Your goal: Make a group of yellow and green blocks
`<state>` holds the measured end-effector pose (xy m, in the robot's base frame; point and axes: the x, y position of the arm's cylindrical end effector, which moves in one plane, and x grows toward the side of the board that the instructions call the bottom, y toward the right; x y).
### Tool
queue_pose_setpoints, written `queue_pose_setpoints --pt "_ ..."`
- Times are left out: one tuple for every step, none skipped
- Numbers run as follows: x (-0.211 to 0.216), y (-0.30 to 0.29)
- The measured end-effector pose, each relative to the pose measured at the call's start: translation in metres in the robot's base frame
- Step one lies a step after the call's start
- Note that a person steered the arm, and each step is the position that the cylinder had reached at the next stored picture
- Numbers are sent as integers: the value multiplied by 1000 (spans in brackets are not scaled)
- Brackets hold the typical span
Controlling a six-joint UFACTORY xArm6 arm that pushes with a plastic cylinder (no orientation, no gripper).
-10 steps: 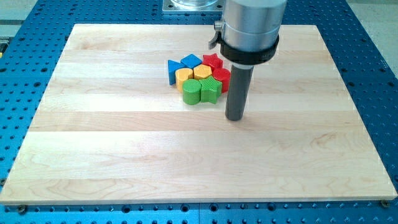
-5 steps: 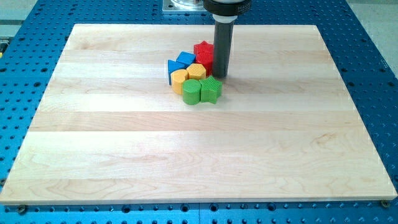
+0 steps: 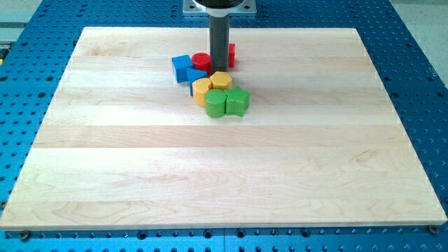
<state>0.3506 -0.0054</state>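
- The yellow and green blocks sit as one tight cluster on the wooden board (image 3: pixel 105 175), a little to the view's left of its middle line and in its upper half.
- The yellow round block (image 3: pixel 201 89) is at the cluster's left, touching the yellow hexagonal block (image 3: pixel 221 80) at its upper right.
- The green round block (image 3: pixel 215 104) lies just below the yellow pair, and the green star-like block (image 3: pixel 237 101) touches it on the view's right.
- All four stand flat on the board, pressed side to side with no visible gap.
- My tip (image 3: pixel 220 68) rests on the board just above the yellow hexagonal block, touching or nearly touching its upper edge; the view is too coarse to tell which.
- A red round block (image 3: pixel 201 61) sits just left of the rod, and a second red block (image 3: pixel 230 54) peeks out from behind the rod on its right; its shape is mostly hidden.
- A blue block (image 3: pixel 182 67), squarish in outline, lies at the far left of the group, with a second blue block (image 3: pixel 195 75) wedged between it and the yellow round block.
- The rod stands upright, dropping straight from the mount at the view's top edge.
- The arm ends in this plain rod, so there are no fingers to be open or closed.
- The board lies on a blue perforated table (image 3: pixel 420 56).
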Motion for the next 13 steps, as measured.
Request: queue_pose_setpoints --pt "63 4" --pt "35 14" --pt "-2 -16" --pt "27 -62" --pt "63 -33" --pt "92 13" --pt "80 -27" --pt "86 -68" --pt "53 -14" --pt "52 48" --pt "39 46" --pt "26 80" --pt "42 99"
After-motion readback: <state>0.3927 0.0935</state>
